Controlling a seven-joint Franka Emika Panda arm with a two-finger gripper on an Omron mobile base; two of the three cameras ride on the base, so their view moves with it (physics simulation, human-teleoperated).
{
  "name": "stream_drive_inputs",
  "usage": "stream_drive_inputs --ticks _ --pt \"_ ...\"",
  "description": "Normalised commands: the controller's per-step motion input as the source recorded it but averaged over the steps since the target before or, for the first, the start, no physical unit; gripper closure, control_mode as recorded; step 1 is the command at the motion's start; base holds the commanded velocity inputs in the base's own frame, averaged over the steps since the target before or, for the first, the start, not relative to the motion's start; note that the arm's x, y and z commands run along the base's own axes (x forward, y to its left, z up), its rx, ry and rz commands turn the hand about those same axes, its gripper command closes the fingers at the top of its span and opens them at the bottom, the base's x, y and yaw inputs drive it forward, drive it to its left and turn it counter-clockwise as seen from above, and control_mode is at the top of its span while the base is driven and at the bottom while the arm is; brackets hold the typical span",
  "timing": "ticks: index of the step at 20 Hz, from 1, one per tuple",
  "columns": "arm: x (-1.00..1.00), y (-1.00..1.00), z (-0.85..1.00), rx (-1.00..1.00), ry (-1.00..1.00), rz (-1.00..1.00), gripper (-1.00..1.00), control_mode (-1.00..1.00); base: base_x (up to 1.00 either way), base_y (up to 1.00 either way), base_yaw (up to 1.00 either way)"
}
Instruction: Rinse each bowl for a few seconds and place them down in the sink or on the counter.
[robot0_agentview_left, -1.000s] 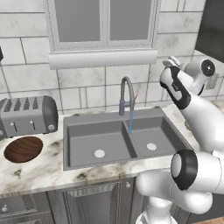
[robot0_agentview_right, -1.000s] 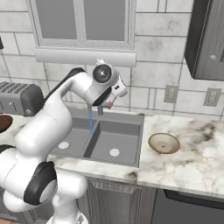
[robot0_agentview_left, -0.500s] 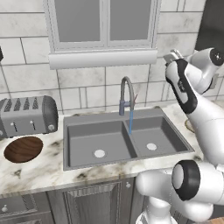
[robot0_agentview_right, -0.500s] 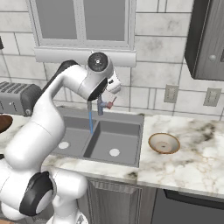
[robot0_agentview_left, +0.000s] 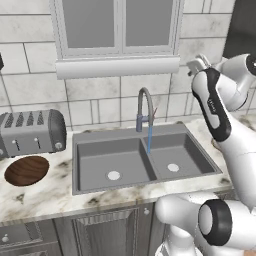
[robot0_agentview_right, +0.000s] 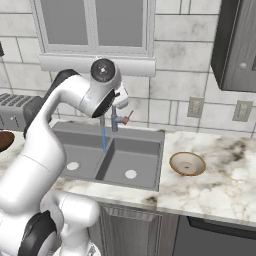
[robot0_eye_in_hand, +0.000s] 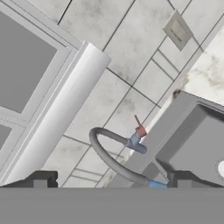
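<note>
Claw (robot0_eye_in_hand: 111, 181) tips half cut off

- We see the dark brown wood-grain bowl (robot0_agentview_left: 26, 170) upright on the white-beige marble counter (robot0_agentview_left: 45, 197), left of the grey double-basin sink (robot0_agentview_left: 142, 157).
- The smaller pale tan bowl (robot0_agentview_right: 187, 163) sits upright, right of the sink.
- A thin blue water stream falls from the curved grey tap (robot0_agentview_left: 145, 107).

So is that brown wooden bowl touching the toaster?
Apart. The left base view shows bare counter between the wooden bowl and the toaster.
</note>
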Motion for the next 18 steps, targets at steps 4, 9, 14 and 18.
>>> stream_drive_inputs --ticks 4,9,14,18 --pt "-0.23 0.33 -0.04 0.01 -0.04 0.0 -1.0 -1.0 0.0 0.0 0.0" --pt "-0.14 0.33 -0.07 0.0 -0.02 0.0 -1.0 -1.0 0.0 0.0 0.0" --pt "-0.03 0.32 -0.04 0.02 0.02 0.01 -1.0 -1.0 0.0 0.0 0.0" --pt "0.0 0.35 -0.06 0.03 0.05 0.01 -1.0 -1.0 0.0 0.0 0.0"
